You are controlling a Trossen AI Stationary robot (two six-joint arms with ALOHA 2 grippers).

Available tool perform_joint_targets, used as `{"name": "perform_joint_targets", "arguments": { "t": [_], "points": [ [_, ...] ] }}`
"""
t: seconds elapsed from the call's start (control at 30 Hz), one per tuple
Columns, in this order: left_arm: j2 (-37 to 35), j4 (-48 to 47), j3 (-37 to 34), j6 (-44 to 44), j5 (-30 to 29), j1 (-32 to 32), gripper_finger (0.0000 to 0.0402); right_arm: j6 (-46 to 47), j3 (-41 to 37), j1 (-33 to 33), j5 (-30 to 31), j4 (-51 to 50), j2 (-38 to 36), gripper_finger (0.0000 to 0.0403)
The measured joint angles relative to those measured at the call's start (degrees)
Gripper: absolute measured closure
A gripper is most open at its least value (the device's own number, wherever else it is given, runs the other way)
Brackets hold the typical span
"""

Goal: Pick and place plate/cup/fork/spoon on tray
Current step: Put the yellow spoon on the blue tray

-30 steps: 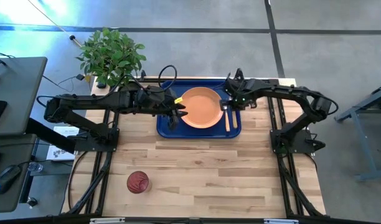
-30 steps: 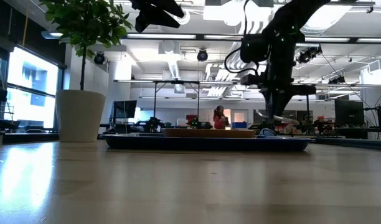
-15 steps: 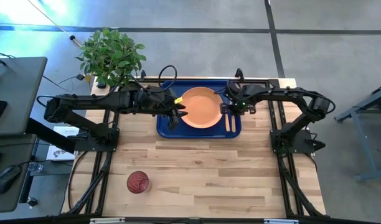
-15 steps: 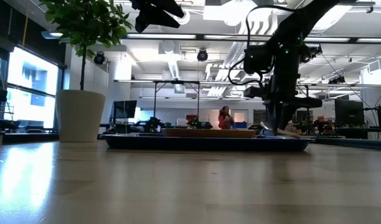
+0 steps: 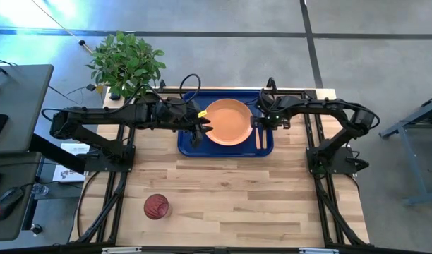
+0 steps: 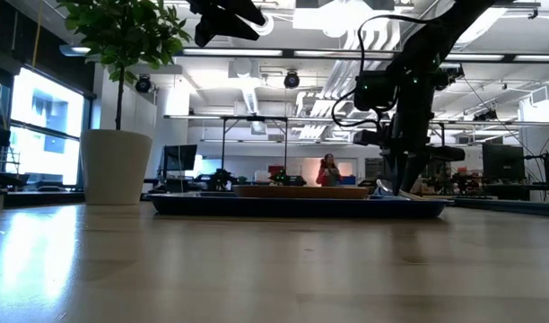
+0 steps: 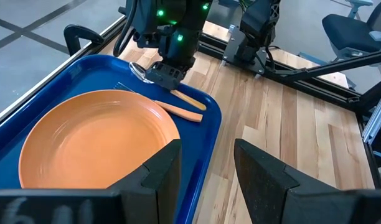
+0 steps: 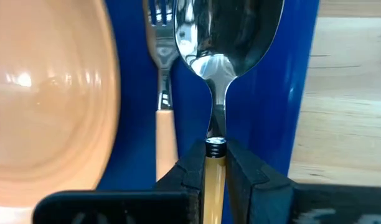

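The tray [image 5: 188, 144] sits at the far middle of the table [image 5: 230, 190], and the plate [image 5: 226, 121] lies flat in it, filling most of its middle. Along the tray's right side, between the plate and the rim, lie the fork [image 8: 164, 112] and the spoon [image 8: 223, 37], side by side and roughly parallel, the fork nearer the plate.

The right gripper [image 5: 257, 123] is down low over that right strip of the tray. Its wrist view shows both fingers [image 8: 192, 168] pressed against the spoon's tan handle, just behind the metal neck, so it is clamped on the spoon. The spoon's bowl points away from the gripper; I cannot tell whether the spoon rests on the tray floor or is held just off it. In the low view the right arm comes straight down to the tray's right end.

The left gripper [image 5: 200, 129] hovers over the tray's left part, beside the plate's left edge. Its fingers [image 7: 162, 174] stand apart with nothing between them.

The cup [image 5: 157, 207] stands alone near the front left of the table, well apart from the tray.
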Motion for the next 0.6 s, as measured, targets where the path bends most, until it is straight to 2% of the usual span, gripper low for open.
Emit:
{"name": "perform_joint_targets", "arguments": {
  "t": [0.37, 0.6],
  "points": [
    [0.0, 0.0, 0.0, 0.0, 0.0, 0.0, 0.0261, -2.2, 0.0, -0.6, -2.8, 0.6, 4.5, 0.0384],
    [0.0, 0.0, 0.0, 0.0, 0.0, 0.0, 0.0261, -2.2, 0.0, -0.7, -2.9, 1.3, 4.8, 0.0384]
  ]
}}
